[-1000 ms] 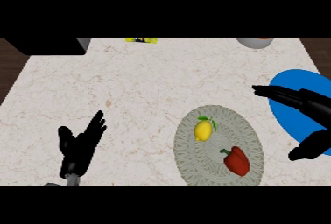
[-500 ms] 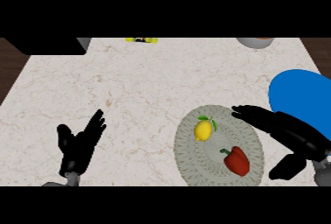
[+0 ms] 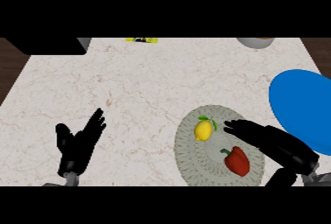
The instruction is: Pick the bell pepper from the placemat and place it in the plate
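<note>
The table (image 3: 142,87) is the largest thing here: a pale top with fine brown veins, like marble, smooth and flat. At its right side lies the blue plate (image 3: 301,105), a plain round disc, cut by the edge of the view. Beside it, toward the middle, is the placemat (image 3: 194,164), a grey-green round mat that looks woven, with a ringed pattern.

The right hand (image 3: 271,142) comes in from the lower right and hangs over the placemat. Its fingers are stretched out, relaxed, and it holds nothing. The fingertips point toward the lemon (image 3: 204,130). The left hand (image 3: 81,142) rests open near the lower left, fingers up, with nothing in it.

The bell pepper (image 3: 237,161) is on the placemat, in its lower right part, just below the right hand's fingers. It is red, glossy, a little long, with a small dark green stem at its upper left. The lemon is yellow, oval, with a small green leaf, and lies apart from the pepper.

I judge that the step in hand is the reach: the pepper is not yet grasped. The next move calls for lowering the hand onto the pepper and closing the fingers round it, without touching the lemon. Whether the palm is already close to the pepper's height I cannot tell from this steep view.
</note>
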Tool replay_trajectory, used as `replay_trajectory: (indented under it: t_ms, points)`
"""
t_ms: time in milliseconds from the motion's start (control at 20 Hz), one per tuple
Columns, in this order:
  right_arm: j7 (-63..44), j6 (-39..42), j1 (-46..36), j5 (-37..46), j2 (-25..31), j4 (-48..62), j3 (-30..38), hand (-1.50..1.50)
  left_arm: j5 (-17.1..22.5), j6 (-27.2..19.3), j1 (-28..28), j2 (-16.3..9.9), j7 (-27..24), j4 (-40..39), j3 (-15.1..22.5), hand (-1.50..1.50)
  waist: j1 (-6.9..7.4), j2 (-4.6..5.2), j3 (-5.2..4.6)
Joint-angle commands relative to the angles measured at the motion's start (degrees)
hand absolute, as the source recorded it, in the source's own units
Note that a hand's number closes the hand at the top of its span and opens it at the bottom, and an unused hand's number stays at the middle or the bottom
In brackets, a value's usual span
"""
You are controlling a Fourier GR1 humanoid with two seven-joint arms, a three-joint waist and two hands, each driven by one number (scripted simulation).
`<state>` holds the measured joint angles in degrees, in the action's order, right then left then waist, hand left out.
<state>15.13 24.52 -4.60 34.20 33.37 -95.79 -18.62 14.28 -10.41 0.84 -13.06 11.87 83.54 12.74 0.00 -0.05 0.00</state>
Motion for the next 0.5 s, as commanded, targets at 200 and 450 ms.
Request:
replay_trajectory:
  t_ms: [200,450]
  points:
    - [-1.18,-0.79,3.25,8.36,-1.52,-3.43,1.27,-1.5,-2.62,1.34,-0.39,3.32,-3.17,-4.81,-1.2,0.0,-0.17,0.0,-0.01]
    - [-0.34,-4.83,-1.05,14.99,-8.62,6.82,-0.18,-1.5,-2.75,1.86,-2.24,2.71,2.21,-2.41,-3.65,0.0,0.12,0.06,0.01]
